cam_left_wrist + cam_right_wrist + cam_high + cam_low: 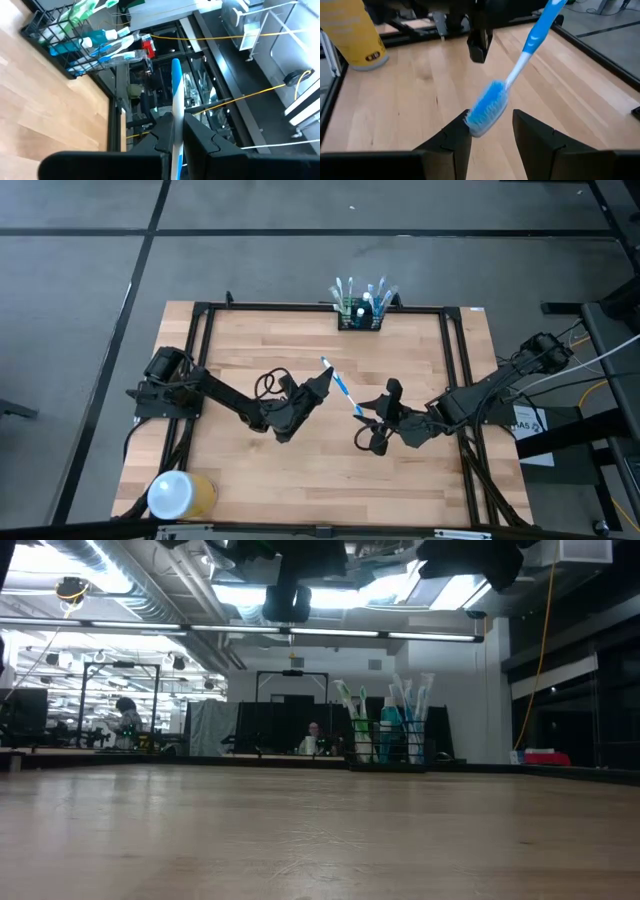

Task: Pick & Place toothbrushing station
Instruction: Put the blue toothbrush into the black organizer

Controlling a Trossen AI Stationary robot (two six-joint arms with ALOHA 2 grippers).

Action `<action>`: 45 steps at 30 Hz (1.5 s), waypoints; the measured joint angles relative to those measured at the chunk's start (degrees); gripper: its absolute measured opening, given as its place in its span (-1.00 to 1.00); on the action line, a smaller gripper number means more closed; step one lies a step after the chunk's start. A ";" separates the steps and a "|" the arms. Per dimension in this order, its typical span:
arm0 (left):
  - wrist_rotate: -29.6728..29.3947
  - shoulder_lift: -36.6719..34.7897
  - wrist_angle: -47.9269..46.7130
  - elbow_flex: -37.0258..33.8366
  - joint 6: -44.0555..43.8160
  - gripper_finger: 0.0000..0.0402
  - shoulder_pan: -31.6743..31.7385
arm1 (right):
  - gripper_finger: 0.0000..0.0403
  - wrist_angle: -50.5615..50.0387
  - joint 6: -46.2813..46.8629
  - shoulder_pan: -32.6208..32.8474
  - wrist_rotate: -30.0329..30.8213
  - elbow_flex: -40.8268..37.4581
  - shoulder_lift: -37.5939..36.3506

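1. High view: mid-desk [250, 480], a blue-and-white toothbrush [342, 391] spans the gap between two dark arms, raised above the wood, while the toothbrushing station [360, 318] stands at the desk's far edge, already bristling with upright brushes and a tube or two.

2. The left gripper [322, 383] is clamped on the handle end of the toothbrush; the left wrist view shows the handle [176, 100] pinched between its two dark fingers, with the black rack [65, 40] visible off to one side, well apart.

3. The right gripper [362, 415] sits at the bristle end. In the right wrist view its fingers stand apart on either side of the blue brush head [487, 107]; one finger appears to touch the head, though whether it bears any weight is hard to say from this angle.

4. Progress, judged from the scene: the brush is picked up and carried in the air, apparently at a hand-over between the arms. The placing is not yet done, since the brush is well short of the rack.

5. What remains: settle which gripper carries it, travel to the far edge, and lower it into a free slot among the crowded ones.

6. A white-topped yellow cylinder [180, 494] lies near the desk's front left corner, untouched by either arm.
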 joint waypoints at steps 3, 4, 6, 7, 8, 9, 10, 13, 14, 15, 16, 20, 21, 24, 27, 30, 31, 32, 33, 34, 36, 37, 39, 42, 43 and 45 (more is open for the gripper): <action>0.23 0.02 0.26 0.00 -0.01 -0.92 0.03 | -0.29 -0.22 0.81 0.00 -0.08 -0.04 0.44; 0.18 0.02 0.34 0.00 -0.50 -0.92 0.03 | -0.29 0.01 1.28 0.00 0.36 -0.04 0.42; -0.40 0.02 0.19 0.00 -2.38 -0.92 0.07 | -0.29 0.05 1.44 0.10 2.04 -0.02 0.42; -1.06 0.02 0.21 0.00 -3.74 -0.92 0.07 | -0.29 0.34 1.40 0.31 3.03 -0.03 0.36; -1.94 0.02 0.24 -0.05 -5.53 -0.92 0.07 | -0.29 0.69 1.37 0.58 4.26 -0.02 0.29; -2.75 0.02 0.26 -0.19 -7.76 -0.92 0.07 | -0.29 0.90 1.31 0.83 5.47 -0.02 0.22; -3.45 0.02 0.23 -0.38 -10.12 -0.92 0.07 | -0.29 1.12 0.88 1.10 6.61 -0.02 0.22; -5.02 0.02 0.21 -1.07 -16.85 -0.92 0.07 | -0.28 3.08 -2.75 2.27 10.60 -0.03 0.22; -5.86 0.02 0.15 -1.13 -18.47 -0.92 0.07 | -0.28 3.97 -4.56 2.70 12.17 -0.02 0.22; -6.19 0.02 0.14 -1.16 -19.65 -0.92 -0.03 | -0.28 4.80 -6.79 3.06 13.57 -0.02 0.22; -6.27 0.02 0.18 -1.16 -20.41 -0.92 -0.11 | -0.28 5.76 -9.06 3.33 14.46 -0.03 0.22; -7.15 0.02 0.13 -1.16 -24.16 -0.92 -0.15 | -0.28 8.17 -16.77 3.79 14.49 -0.02 0.22; -7.13 0.02 0.12 -1.16 -24.99 -0.92 -0.09 | -0.28 8.55 -18.60 3.87 14.16 -0.02 0.22; -6.59 0.02 0.12 -1.16 -26.70 -0.92 0.03 | -0.28 8.94 -21.74 3.89 13.97 -0.02 0.22; -6.51 0.02 0.10 -1.16 -27.01 -0.92 -0.15 | -0.28 10.36 -24.55 3.83 13.97 -0.02 0.22; -6.86 0.02 0.10 -1.16 -28.81 -0.92 -0.66 | -0.28 12.46 -27.35 3.26 13.98 -0.02 0.22; -6.91 0.02 0.10 -1.12 -29.28 -0.92 -0.79 | -0.28 13.17 -28.12 2.95 14.08 -0.02 0.22; -7.18 0.02 0.10 -0.93 -29.43 -0.92 -1.06 | -0.28 14.28 -29.28 2.60 14.20 -0.02 0.22; -7.41 0.02 0.08 -0.64 -29.47 -0.92 -1.25 | -0.28 15.70 -30.74 2.19 14.20 -0.02 0.22; -7.52 0.02 0.12 -0.34 -29.49 -0.92 -1.39 | -0.28 17.47 -32.29 1.78 14.07 -0.02 0.22; -7.84 0.02 0.18 0.06 -29.58 -0.92 -1.44 | -0.28 20.43 -35.06 0.74 12.83 -0.02 0.22; -7.82 0.02 0.14 0.27 -29.64 -0.92 -1.44 | -0.28 21.41 -36.11 0.18 12.37 -0.02 0.22; -7.82 0.02 0.18 0.79 -29.57 -0.92 -1.38 | -0.28 22.19 -36.68 -0.90 12.09 -0.02 0.22; -7.80 0.02 0.17 1.18 -29.55 -0.92 -1.36 | -0.28 24.24 -37.72 -2.21 9.14 -0.04 0.22; -7.77 0.02 0.21 1.23 -29.55 -0.92 -1.37 | -0.28 25.37 -38.40 -2.40 8.35 -0.04 0.22; -7.76 0.02 0.18 1.25 -29.52 -0.92 -1.37 | -0.29 26.32 -39.35 -2.63 7.99 -0.02 0.22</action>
